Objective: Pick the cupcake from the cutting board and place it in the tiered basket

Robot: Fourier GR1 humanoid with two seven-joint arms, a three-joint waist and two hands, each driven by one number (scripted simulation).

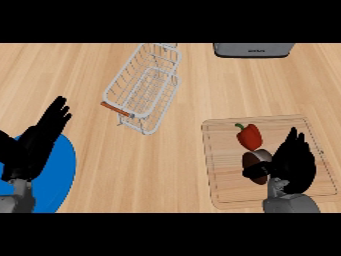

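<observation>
With the right hand (295,160) curling round the dark cupcake (256,166) on the cutting board (225,150), just below a red pepper (249,135), lifting could knock the pepper, or the cupcake could slip before reaching the wire basket (145,90).

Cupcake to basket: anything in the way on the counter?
Nothing visible. The cupcake sits on the cutting board at the right hand. The red pepper lies just beyond it on the board, off the leftward line to the basket. Between board and basket is bare counter.
</observation>
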